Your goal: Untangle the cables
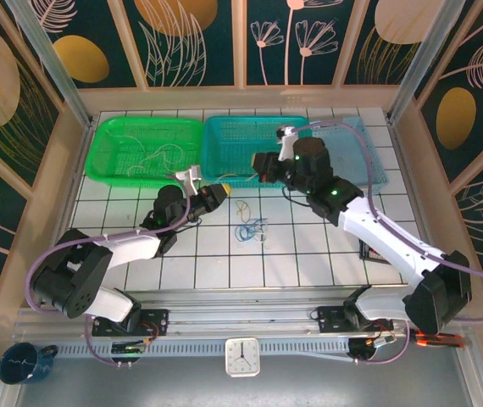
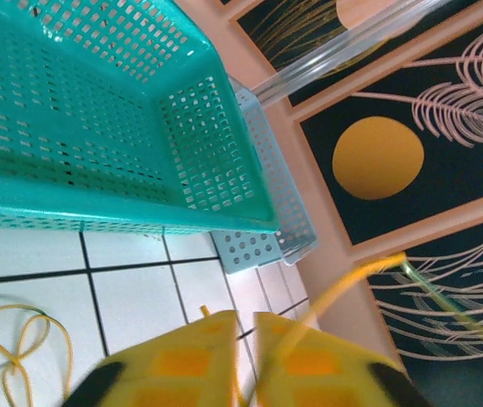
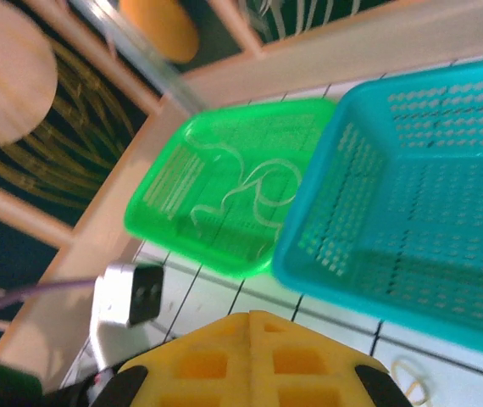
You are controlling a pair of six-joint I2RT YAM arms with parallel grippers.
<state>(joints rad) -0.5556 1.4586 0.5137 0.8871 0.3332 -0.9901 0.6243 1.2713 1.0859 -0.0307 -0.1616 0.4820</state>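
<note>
Just before the teal basket (image 1: 258, 120), left gripper (image 2: 246, 318) clamped on yellow cable (image 2: 335, 292), right gripper (image 3: 250, 315) near same basket, fingers pressed together, nothing between them.

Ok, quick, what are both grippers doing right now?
Left gripper: closed on a yellow cable.
Right gripper: closed, holding nothing.

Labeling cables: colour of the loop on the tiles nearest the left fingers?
Yellow loop; best in left wrist view.

Baskets: three, namely one green basket (image 1: 144, 121), one teal basket (image 1: 250, 119) and one pale blue basket (image 1: 375, 161). Lying on the tabletop (image 1: 309, 254): one blue cable (image 1: 250, 231), one yellow cable (image 1: 241, 206). One clock (image 1: 242, 357), one mug (image 1: 21, 363).
</note>
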